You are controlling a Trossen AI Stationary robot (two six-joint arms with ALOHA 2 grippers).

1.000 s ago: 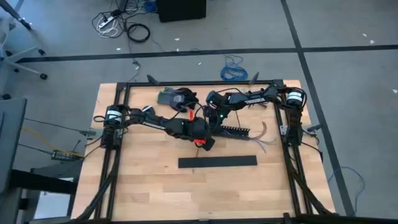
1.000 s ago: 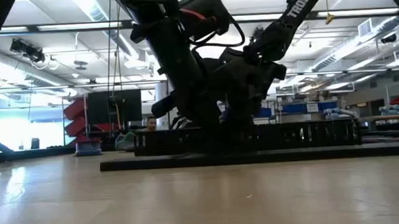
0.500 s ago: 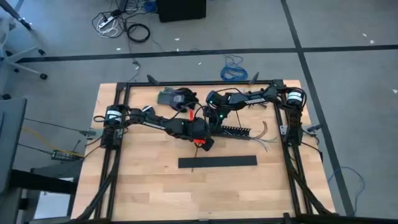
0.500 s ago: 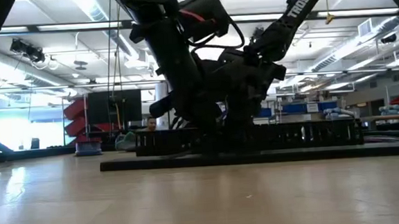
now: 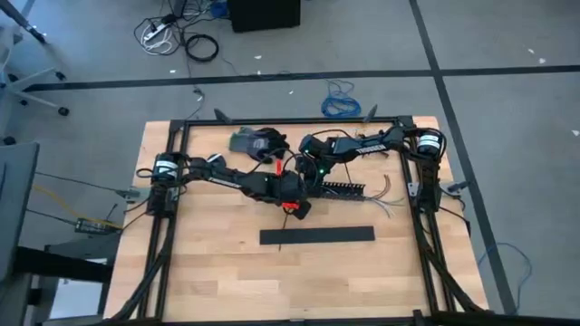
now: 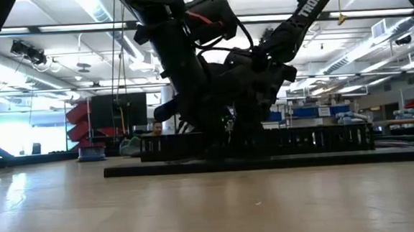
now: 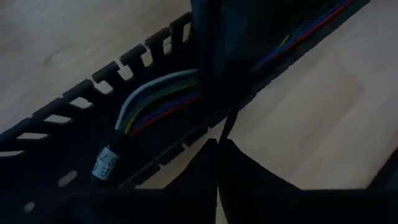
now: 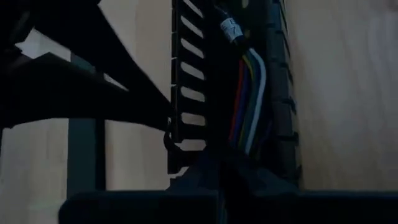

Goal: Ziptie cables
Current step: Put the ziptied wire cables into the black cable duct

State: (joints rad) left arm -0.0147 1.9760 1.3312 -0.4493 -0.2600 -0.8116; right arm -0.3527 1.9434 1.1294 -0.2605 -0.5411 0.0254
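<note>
Both arms are crowding over the same spot near the middle of the table (image 5: 208, 263). The cables (image 7: 163, 94) are lying inside the long black slotted duct (image 5: 343, 190), running along its channel, and their loose ends (image 5: 388, 201) are fanning out past the duct's right end toward the right arm's base. No ziptie looks closed around the bundle yet; a thin black strip (image 7: 229, 124) is dropping from beside the wires toward the left pincer (image 7: 217, 163), and it is probably a ziptie, though I cannot be sure. So the wires are gathered and laid in place, and the looping is, by my reckoning, already under way, with the cinching still ahead.

The left pincer's fingers are standing almost together, with only a narrow slit between them; whether they are pinching that strip I cannot tell. The right pincer (image 8: 211, 163) is sitting low at the duct, and I cannot tell how its fingers stand.

The duct's walls are hemming the bundle in, and the two arms are shadowing each other's view. A wide flat black bar (image 5: 317, 235) is lying apart, nearer the table's front, and a dark glove-like heap (image 5: 256, 141) is sitting at the back edge.
</note>
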